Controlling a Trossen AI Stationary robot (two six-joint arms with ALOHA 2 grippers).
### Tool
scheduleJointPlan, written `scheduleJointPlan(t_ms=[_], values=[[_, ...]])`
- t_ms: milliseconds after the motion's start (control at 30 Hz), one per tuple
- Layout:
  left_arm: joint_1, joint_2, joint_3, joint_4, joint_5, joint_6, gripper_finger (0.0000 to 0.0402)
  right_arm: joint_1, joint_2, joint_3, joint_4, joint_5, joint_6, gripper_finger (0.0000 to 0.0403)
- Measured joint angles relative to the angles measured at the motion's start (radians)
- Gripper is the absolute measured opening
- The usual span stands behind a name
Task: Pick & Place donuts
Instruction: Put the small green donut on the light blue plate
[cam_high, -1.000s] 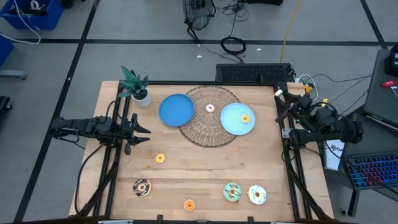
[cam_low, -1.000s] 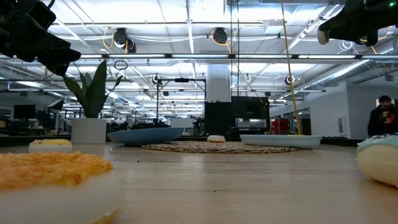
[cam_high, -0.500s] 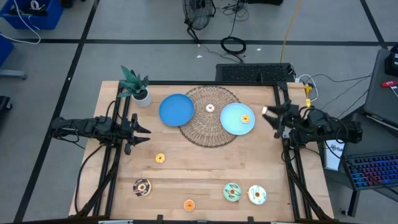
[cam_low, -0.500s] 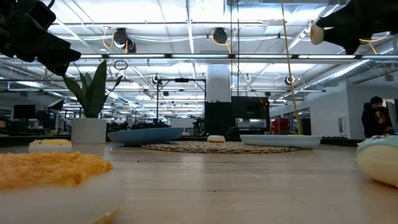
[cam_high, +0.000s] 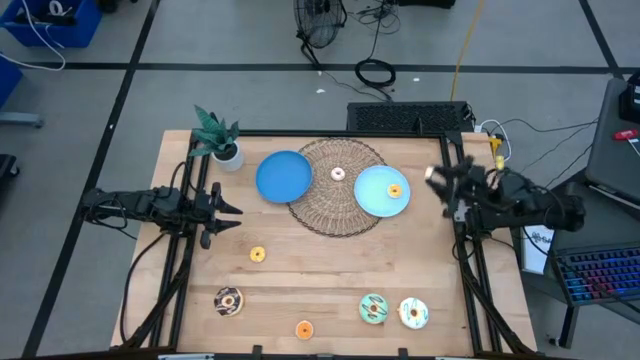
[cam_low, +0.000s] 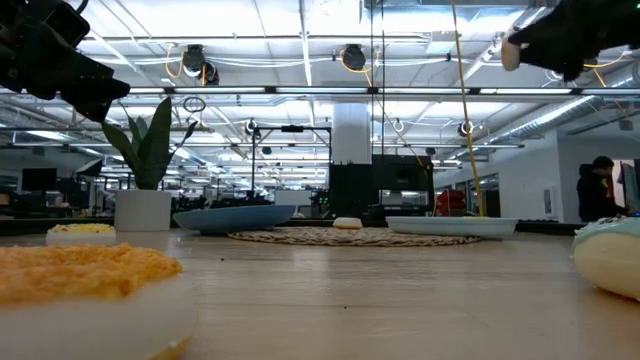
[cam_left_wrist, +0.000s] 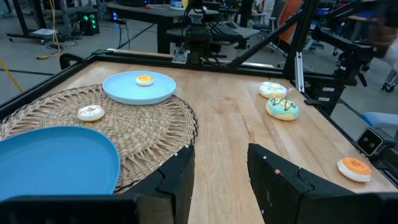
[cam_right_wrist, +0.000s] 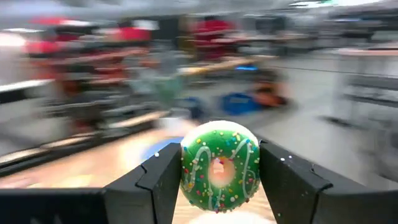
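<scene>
Eight donuts (cam_high: 372, 309), one in right end effector (cam_right_wrist: 219, 165).

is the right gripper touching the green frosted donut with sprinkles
Touching. In the right wrist view the green frosted donut with sprinkles sits clamped between the right gripper's two dark fingers, both pressing its sides with no gap.

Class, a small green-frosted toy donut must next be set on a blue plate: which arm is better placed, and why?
Right. The right gripper already holds the small green-frosted toy donut beside the round blue plate; the left gripper waits empty at the table's left edge.
</scene>
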Motion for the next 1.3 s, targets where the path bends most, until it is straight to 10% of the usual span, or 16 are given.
scheduleJointPlan(t_ms=[400,867,1033,1300], values=[[0.000,0.000,0.000,0.000,0.000,0.000,0.0150,-0.106,-0.015,0.016,0.154,0.324,-0.199,0.0192],[0.000,0.000,0.000,0.000,0.000,0.000,0.0150,-0.124,0.335,0.241,0.237,0.316,-0.235,0.0192],[0.000,0.000,0.000,0.000,0.000,0.000,0.0150,-0.176,0.622,0.368,0.124,0.176,-0.139,0.0192],[0.000,0.000,0.000,0.000,0.000,0.000,0.0150,-0.387,1.045,0.499,-0.085,-0.346,0.052,0.0192]])
